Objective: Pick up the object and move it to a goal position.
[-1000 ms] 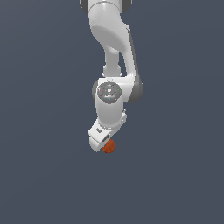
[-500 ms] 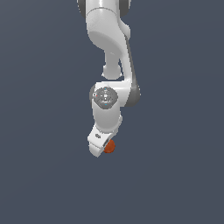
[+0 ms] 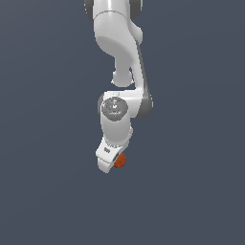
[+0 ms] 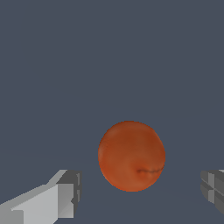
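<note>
The object, a small orange-red ball (image 3: 119, 161), shows at the lower middle of the exterior view, partly hidden behind my white gripper (image 3: 111, 165). In the wrist view the ball (image 4: 131, 156) lies between the two fingertips, with a gap of bare grey surface on each side. One finger (image 4: 65, 194) and the other finger (image 4: 213, 186) stand wide apart and touch nothing. My gripper (image 4: 140, 192) is open above the ball.
A plain dark grey surface (image 3: 191, 191) fills both views. The white arm (image 3: 119, 43) reaches down from the top of the exterior view.
The wrist and hand have sunk a little lower. The ball has stayed in place.
</note>
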`<state>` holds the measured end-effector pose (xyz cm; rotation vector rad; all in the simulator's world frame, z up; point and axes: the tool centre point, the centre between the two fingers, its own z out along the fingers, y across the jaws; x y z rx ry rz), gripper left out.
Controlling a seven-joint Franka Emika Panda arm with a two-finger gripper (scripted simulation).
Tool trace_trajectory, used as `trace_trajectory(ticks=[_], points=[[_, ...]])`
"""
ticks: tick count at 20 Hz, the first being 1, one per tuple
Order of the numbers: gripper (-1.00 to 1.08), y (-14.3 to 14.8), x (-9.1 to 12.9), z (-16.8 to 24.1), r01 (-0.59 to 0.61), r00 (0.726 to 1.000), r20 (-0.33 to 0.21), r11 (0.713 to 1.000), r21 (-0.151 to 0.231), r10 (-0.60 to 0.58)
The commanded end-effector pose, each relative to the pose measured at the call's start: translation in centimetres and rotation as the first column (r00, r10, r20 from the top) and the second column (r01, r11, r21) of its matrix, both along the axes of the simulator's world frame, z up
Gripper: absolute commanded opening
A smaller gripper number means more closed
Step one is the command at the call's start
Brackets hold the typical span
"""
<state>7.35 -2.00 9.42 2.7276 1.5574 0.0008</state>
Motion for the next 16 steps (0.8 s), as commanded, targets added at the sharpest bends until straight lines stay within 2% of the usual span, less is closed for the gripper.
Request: trace_trajectory(ticks=[1,8,14,15,16], points=[[1.00,0.0,0.0,-0.7,-0.001,1.000,-0.001,1.000,0.000,0.001],[1.00,0.0,-0.1,-4.2,-0.004,1.000,-0.001,1.000,0.000,0.004],[1.00,0.0,0.0,-4.7,-0.004,1.000,-0.001,1.000,0.000,0.004],[-1.00,0.0,0.0,-4.7,-0.004,1.000,-0.001,1.000,0.000,0.004],[-1.00,0.0,0.0,-4.7,-0.004,1.000,-0.001,1.000,0.000,0.004]])
